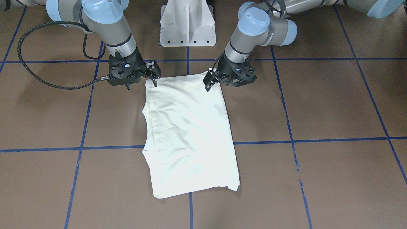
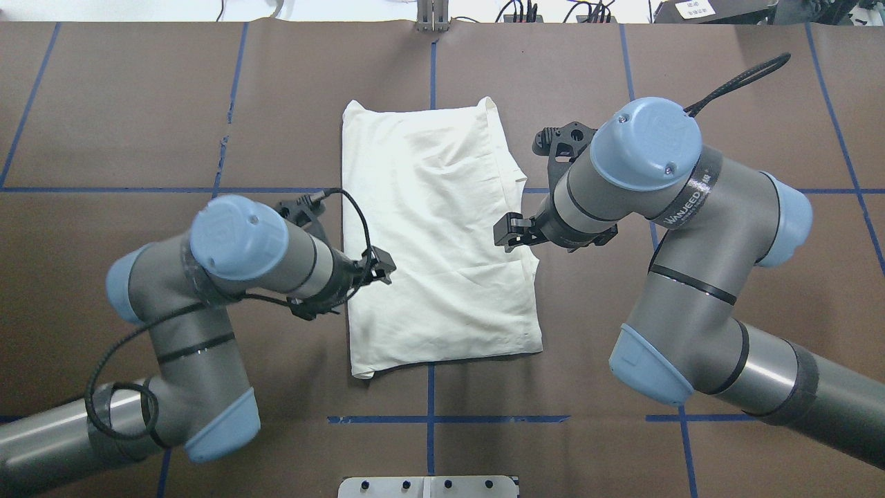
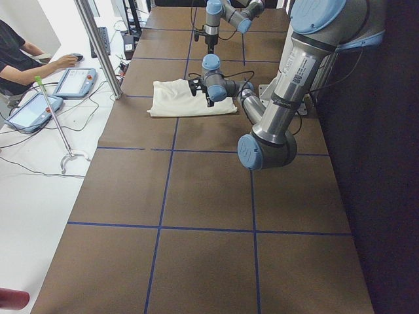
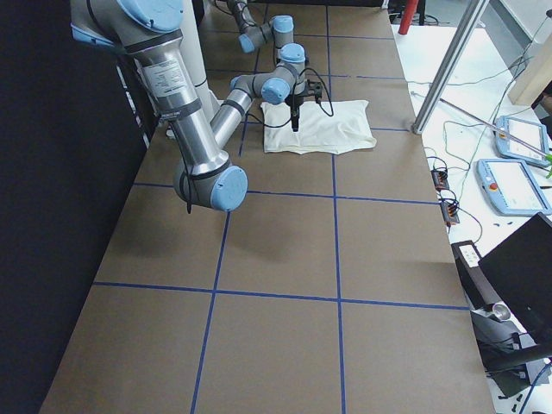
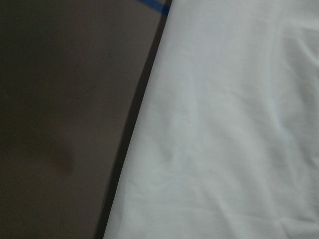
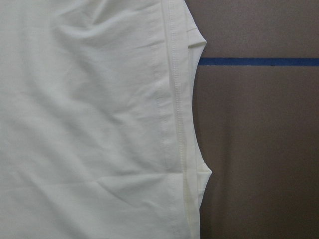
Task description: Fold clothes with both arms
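The clothes are one cream shirt point(image 1: 187, 133) point(image 2: 442, 242), lying flat on the brown table as a folded rectangle, plain side up. No print shows. My left gripper point(image 1: 211, 81) point(image 2: 377, 268) hovers at the shirt's robot-side corner on my left. It looks open and holds nothing. My right gripper point(image 1: 155, 79) point(image 2: 508, 232) hovers at the opposite robot-side corner, also apparently open and empty. The left wrist view shows the shirt point(image 5: 224, 124) edge against the table. In the right wrist view, the shirt point(image 6: 89, 124) shows a stitched hem. No fingers appear in either wrist view.
The brown table point(image 2: 138, 104) carries a grid of blue tape lines. The white pedestal base point(image 1: 187, 25) stands just behind the shirt. At the table's far side a person point(image 3: 19, 59) sits by tablets point(image 3: 72, 82), and a metal post point(image 3: 98, 46) rises there.
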Tool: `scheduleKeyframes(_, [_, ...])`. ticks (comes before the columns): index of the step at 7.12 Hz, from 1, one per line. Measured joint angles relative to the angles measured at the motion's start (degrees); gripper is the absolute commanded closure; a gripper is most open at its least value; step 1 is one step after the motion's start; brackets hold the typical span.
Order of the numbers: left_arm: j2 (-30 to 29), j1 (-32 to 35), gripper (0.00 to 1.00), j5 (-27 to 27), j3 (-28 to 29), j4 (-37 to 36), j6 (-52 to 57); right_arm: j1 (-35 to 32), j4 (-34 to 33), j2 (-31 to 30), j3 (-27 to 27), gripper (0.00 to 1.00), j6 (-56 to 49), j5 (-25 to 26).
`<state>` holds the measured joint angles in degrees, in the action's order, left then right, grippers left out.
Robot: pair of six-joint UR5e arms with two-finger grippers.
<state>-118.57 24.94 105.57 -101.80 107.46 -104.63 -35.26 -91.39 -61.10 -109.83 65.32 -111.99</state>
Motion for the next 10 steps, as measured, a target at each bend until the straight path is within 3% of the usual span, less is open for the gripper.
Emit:
scheduleKeyframes(2, [0.05, -4.6, 0.23, -4.65, -1.18, -4.95, -6.46, 0.03, 1.46, -0.04, -0.23, 0.0, 0.83, -0.13])
scheduleKeyframes(4, [0.36, -5.42, 0.29, -5.53, -1.28, -6.44, -7.81, 0.08, 1.79, 0.01, -0.34, 0.0, 1.02, -0.07])
scheduleKeyframes(7, [1.09, -6.58, 0.31, -5.63, -1.22, -6.64, -8.06, 0.08, 1.81, 0.0, -0.38, 0.0, 1.04, -0.01])
scheduleKeyframes(10, [0.85, -7.5, 0.48, -5.64, -1.18, -6.65, -8.05, -0.07, 1.82, -0.26, -0.62, 0.0, 1.04, -0.07])
